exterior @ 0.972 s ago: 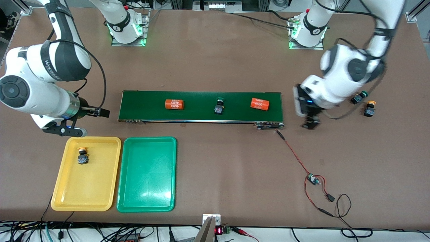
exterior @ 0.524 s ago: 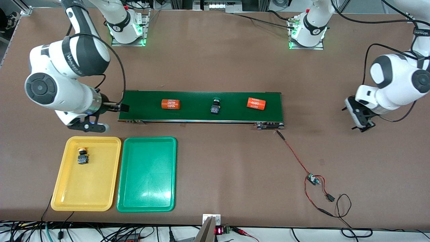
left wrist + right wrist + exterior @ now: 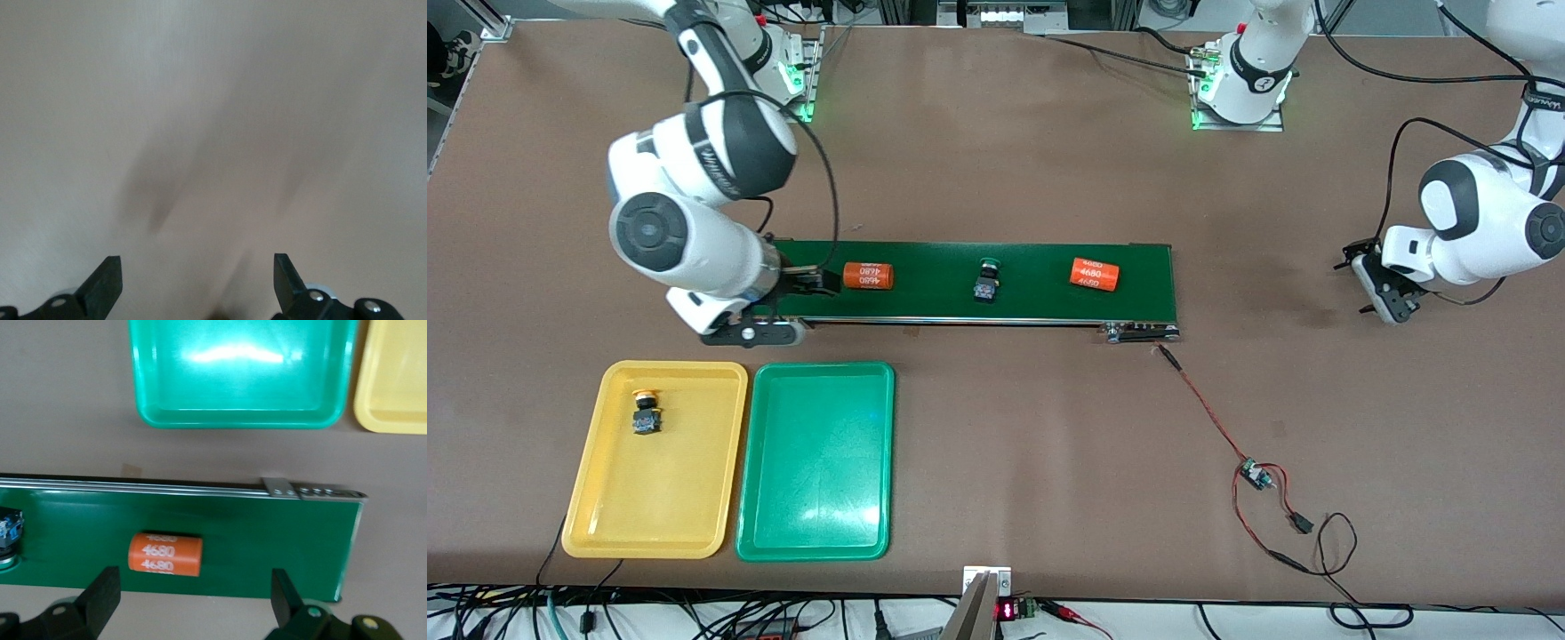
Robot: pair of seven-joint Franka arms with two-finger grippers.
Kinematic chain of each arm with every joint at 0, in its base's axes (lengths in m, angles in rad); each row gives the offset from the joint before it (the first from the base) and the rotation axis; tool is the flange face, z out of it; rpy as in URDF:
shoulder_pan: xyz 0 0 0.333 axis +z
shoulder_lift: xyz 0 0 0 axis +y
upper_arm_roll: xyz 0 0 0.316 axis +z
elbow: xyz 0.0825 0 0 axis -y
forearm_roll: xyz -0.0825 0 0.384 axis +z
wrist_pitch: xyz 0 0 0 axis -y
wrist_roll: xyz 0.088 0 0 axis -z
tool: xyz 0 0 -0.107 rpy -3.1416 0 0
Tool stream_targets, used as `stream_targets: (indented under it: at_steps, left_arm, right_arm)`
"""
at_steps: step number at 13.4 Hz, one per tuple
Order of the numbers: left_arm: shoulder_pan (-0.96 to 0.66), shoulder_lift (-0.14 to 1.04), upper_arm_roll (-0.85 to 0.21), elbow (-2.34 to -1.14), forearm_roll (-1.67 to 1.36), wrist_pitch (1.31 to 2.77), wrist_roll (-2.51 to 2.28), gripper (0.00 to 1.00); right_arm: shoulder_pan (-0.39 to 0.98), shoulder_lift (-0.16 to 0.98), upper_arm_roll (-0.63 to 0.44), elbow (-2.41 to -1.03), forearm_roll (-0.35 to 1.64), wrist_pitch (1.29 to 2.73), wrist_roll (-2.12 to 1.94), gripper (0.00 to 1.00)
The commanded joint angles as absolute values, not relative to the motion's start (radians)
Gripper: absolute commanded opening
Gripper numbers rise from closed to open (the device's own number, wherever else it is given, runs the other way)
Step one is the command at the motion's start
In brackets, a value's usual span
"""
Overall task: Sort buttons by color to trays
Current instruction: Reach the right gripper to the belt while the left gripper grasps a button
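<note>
Found the yellow tray [image 3: 605, 520] at the right arm's end of the counter, nearer the front camera than the conveyor belt [image 3: 1032, 302]. Held one yellow-capped button [image 3: 645, 415], lying on its side, toward the tray's belt-side end. Judged that colour half done at most.

Hung the right gripper [image 3: 811, 282] over the belt's end at the right arm's side, jaws spread wide and gripping nothing. Pointed straight at an orange cylinder [image 3: 869, 275] printed "4680", lying just ahead of the fingertips.

Lay beside the yellow tray, edges almost touching, the green tray [image 3: 815, 462], with nothing in it.

Stood near the middle of the belt, past that cylinder, a green-capped button [image 3: 986, 282], with a second orange cylinder [image 3: 1094, 273] further along toward the left arm's end. Judged this button the next pick.

Trailed across the counter nearer the front camera a red and black wire with a small board [image 3: 1258, 476], its end reaching the belt's corner.

Waited over the counter at the left arm's end the left gripper [image 3: 198, 273], jaws wide, nothing between them. Two more buttons, seen there earlier, lay hidden under it.

Risks as judged:
- Could close on the near cylinder instead of the button, being lined up on it.
- Could knock that cylinder rolling while reaching over it.
- Could miss or tip the small blocky button if the belt carried it along.
- Could drop it into the adjoining yellow tray, the two sitting so close.
</note>
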State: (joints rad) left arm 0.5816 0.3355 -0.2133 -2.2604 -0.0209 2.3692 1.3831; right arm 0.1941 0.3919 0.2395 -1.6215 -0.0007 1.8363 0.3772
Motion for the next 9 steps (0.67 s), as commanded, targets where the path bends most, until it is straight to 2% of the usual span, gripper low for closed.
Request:
stream_targets:
  at_steps: [1, 6, 9]
  left_arm:
    - [0.656, 0.36, -0.224, -2.252, -0.009, 2.396, 1.428, 1.0]
    - [0.693, 0.362, -0.207, -2.142, -0.018, 2.434, 1.411, 1.0]
    - [0.712, 0.402, -0.176, -2.134, -0.018, 2.531, 1.346, 1.0]
  right_arm:
    - [0.288, 0.428, 0.23, -1.62, -0.031, 1.868, 0.489, 1.0]
    - [0.345, 0.489, 0.232, -1.612, -0.055, 1.922, 0.589, 1.0]
    - [0.35, 0.482, 0.23, -1.618, -0.054, 1.911, 0.583, 1.0]
